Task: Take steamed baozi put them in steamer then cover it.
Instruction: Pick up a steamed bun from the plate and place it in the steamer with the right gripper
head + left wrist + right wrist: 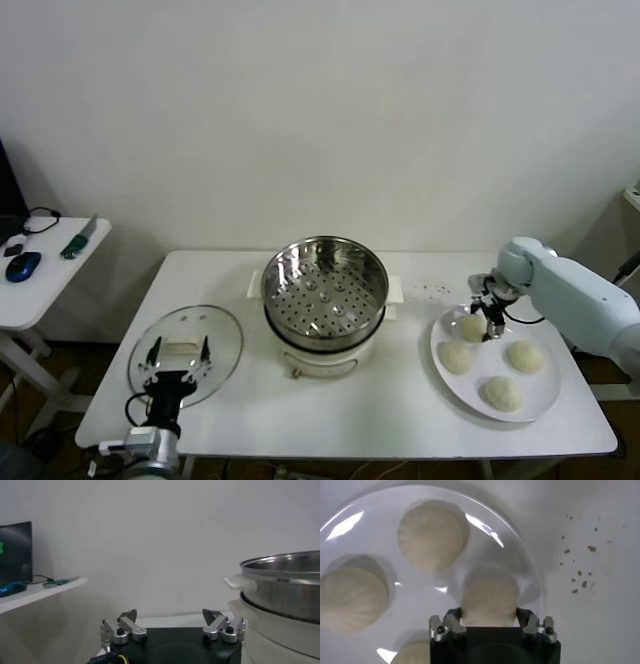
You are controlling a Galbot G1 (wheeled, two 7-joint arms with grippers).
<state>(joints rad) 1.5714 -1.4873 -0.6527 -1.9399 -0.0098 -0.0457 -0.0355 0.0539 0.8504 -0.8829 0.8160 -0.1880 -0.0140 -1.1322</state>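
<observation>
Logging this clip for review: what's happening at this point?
The right gripper is starting to close around one steamed baozi on the white plate, where all four still sit. The steamer is empty. The left gripper waits open over the cover, which lies on the table.

White table (pixel 400 420) with steamer (pixel 324 290), cover (pixel 185 352) (flat), plate (pixel 540 400).
</observation>
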